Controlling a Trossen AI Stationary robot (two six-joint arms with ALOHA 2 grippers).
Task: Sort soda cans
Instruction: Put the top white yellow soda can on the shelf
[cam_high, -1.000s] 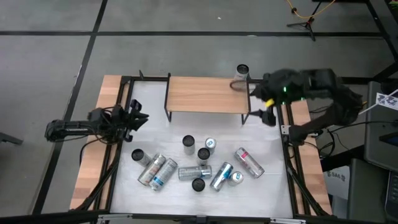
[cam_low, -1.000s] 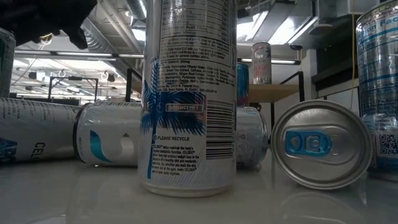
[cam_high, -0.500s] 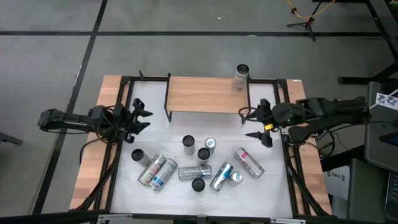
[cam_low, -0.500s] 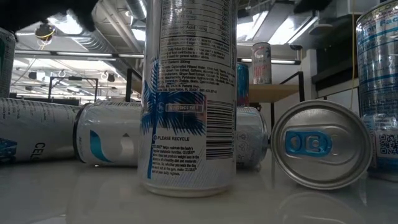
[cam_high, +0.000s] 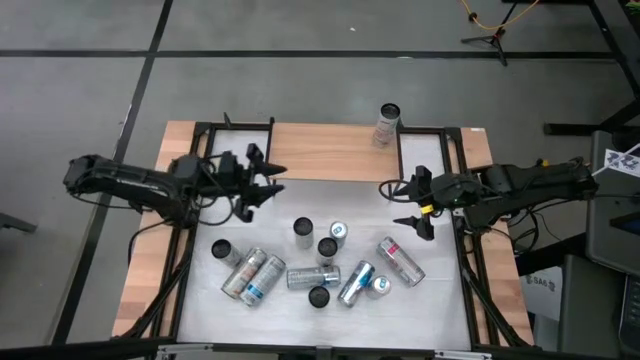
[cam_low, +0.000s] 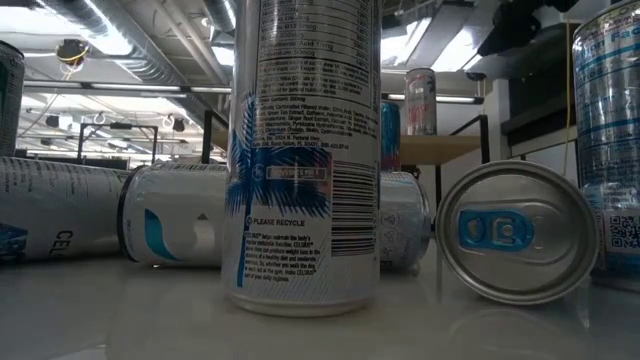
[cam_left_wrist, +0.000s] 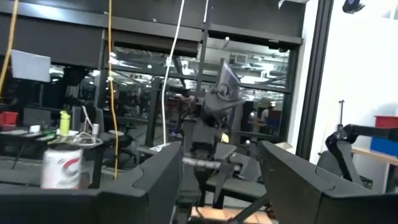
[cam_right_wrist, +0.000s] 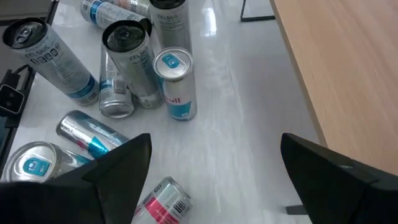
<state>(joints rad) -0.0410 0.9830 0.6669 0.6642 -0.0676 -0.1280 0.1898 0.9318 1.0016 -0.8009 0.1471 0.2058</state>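
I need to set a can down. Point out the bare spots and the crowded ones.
The wooden shelf is bare left of its single can. White tabletop lies bare between the shelf and the can cluster. That cluster is crowded, standing and lying cans close together.

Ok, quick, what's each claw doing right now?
Left claw: open, empty, above the table in front of the wooden shelf.
Right claw: open, empty, above the table beside the cans.
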